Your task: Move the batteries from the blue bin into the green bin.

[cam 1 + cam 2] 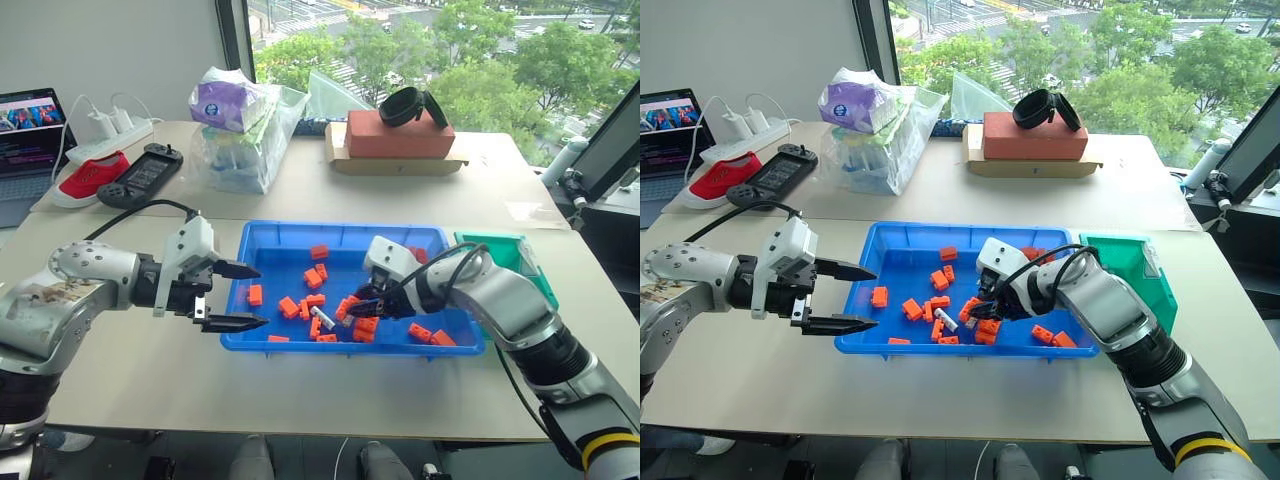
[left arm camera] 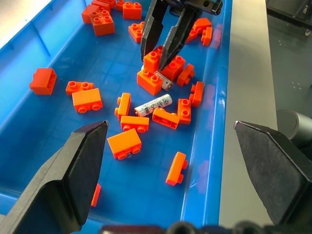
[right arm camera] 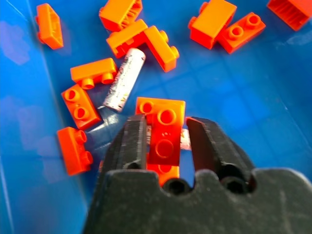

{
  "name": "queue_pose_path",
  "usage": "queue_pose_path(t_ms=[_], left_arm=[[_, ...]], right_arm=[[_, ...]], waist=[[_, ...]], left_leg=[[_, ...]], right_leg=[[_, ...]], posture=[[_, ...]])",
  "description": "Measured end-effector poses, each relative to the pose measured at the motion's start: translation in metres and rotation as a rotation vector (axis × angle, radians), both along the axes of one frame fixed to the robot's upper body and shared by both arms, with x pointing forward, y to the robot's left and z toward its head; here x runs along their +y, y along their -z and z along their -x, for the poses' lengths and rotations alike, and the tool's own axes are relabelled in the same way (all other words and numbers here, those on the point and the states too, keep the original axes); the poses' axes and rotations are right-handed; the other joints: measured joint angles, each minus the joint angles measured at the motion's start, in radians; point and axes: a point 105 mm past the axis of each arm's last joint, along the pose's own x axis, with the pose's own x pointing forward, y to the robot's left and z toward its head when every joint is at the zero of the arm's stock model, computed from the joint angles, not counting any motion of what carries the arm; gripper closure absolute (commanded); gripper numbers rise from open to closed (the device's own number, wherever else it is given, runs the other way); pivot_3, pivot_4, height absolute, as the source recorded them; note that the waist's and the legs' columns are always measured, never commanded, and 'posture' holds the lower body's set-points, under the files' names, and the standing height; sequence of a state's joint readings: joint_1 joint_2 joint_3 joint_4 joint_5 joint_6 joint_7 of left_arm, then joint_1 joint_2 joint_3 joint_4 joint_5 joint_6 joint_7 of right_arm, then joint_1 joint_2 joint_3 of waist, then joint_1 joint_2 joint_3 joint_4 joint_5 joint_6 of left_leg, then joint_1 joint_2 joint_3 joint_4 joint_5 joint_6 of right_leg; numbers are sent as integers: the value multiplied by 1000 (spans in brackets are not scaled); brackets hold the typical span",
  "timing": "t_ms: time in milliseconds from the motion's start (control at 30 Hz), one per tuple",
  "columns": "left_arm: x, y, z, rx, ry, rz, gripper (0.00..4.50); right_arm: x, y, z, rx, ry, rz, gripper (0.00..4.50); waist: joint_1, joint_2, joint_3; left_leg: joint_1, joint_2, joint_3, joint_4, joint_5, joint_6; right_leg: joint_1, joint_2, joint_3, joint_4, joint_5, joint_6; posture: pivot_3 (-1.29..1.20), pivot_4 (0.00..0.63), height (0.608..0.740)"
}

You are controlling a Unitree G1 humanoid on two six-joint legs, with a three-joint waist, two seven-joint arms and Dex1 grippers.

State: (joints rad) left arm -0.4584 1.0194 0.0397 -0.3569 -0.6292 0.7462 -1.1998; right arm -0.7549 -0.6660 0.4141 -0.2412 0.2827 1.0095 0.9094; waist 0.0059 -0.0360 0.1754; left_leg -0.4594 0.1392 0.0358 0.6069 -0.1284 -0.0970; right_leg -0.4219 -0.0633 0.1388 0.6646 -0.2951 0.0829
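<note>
Two batteries lie among bricks in the blue bin. The right pincer is closed amid bricks; confirm it caught a battery before lifting. The left pincer is open.

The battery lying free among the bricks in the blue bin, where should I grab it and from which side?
Grip the battery across the middle of its barrel, from above. It lies flat in the blue bin, with orange bricks crowding both ends, so a pinch across its width likely fits best.

batteries in blue bin (among bricks); green bin right
</note>
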Motion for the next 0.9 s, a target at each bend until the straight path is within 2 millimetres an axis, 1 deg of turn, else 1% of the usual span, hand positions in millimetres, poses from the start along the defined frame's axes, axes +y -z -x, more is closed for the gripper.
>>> queue_pose_path(t_ms=[167, 233, 300, 367, 433, 467, 500, 533, 600, 633, 667, 767, 833, 900], left_arm=[[0, 0, 0, -2, 1, 1, 0], [0, 0, 0, -3, 0, 2, 0], [-1, 0, 0, -4, 0, 4, 0], [-3, -1, -2, -13, -4, 18, 0], [-5, -3, -4, -22, -5, 28, 0], [-6, -3, -4, -25, -6, 30, 0], [-6, -3, -4, -27, -6, 31, 0], [-7, -3, -5, -28, -5, 31, 0], [-9, -4, -5, -32, 4, 31, 0], [-9, -5, -5, -33, 4, 31, 0], [-9, -5, -6, -34, 0, 31, 0], [-10, -4, -6, -33, 0, 32, 0], [-10, -4, -6, -34, -3, 32, 0], [-10, -4, -7, -35, -8, 36, 0]], right_arm=[[-2, -1, -1, 0, 5, 0, 4054], [-7, -8, -8, -14, 32, -4, 4054], [-17, -26, -21, -70, 80, -17, 4054], [-34, -47, -42, -156, 169, -21, 4054], [-44, -47, -53, -184, 217, -6, 4054], [-50, -41, -59, -186, 240, 11, 3554], [-53, -32, -63, -178, 263, 22, 3554], [-55, -27, -67, -172, 277, 27, 2974], [-57, -18, -72, -172, 291, 40, 2369], [-58, -18, -73, -181, 293, 45, 2109], [-60, -19, -74, -191, 297, 52, 1663], [-60, -26, -77, -206, 298, 51, 610], [-58, -33, -76, -213, 283, 49, 23], [-54, -43, -70, -215, 244, 50, 23]], waist=[[1, 0, 0], [1, 0, 0], [0, 0, 0], [1, 0, 0], [4, -1, 0], [3, -1, -1], [3, -1, -1], [1, -1, -1], [-1, -1, -1], [-1, -1, -1], [-1, -1, -1], [-1, -1, -1], [-1, -1, 0], [1, -1, 0]], left_leg=[[0, 0, 0, 0, 0, 0], [0, 0, 0, 0, 0, 0], [0, 0, 0, 0, 0, 0], [0, 0, 0, 0, 0, 0], [0, 0, 0, 0, 0, 0], [0, 0, 0, 0, 0, 0], [0, 0, 0, 0, 0, 0], [0, 0, 0, 0, 0, 0], [0, 0, 0, 0, 0, 0], [0, 0, 0, 0, 0, 0], [0, 0, 0, 0, 0, 0], [0, 0, 0, 0, 0, 0], [0, 0, 0, 0, 0, 0], [0, 0, 0, -1, 0, 0]], right_leg=[[0, 0, 0, 0, 0, 0], [0, 0, 0, 0, 0, 0], [0, 0, 0, 0, 0, 0], [0, 0, 0, 0, 0, 0], [0, 0, 0, -1, 0, 0], [0, 0, 0, -1, 0, 0], [0, 0, 0, -1, 0, 0], [0, 0, 0, 0, 0, 0], [-1, 0, 0, 0, 0, 0], [0, 0, 0, 0, 0, 0], [0, 0, 0, 0, 0, 0], [0, 0, 0, 0, 0, 0], [0, 0, 0, 0, 0, 0], [0, 0, 0, 0, 0, 0]], posture=[[0, 150, 736], [0, 150, 736], [0, 150, 736], [0, 150, 736], [0, 150, 736], [0, 150, 736], [0, 150, 736], [0, 150, 736], [0, 150, 736], [0, 150, 736], [0, 150, 736], [0, 150, 736], [0, 150, 736], [0, 150, 736]])
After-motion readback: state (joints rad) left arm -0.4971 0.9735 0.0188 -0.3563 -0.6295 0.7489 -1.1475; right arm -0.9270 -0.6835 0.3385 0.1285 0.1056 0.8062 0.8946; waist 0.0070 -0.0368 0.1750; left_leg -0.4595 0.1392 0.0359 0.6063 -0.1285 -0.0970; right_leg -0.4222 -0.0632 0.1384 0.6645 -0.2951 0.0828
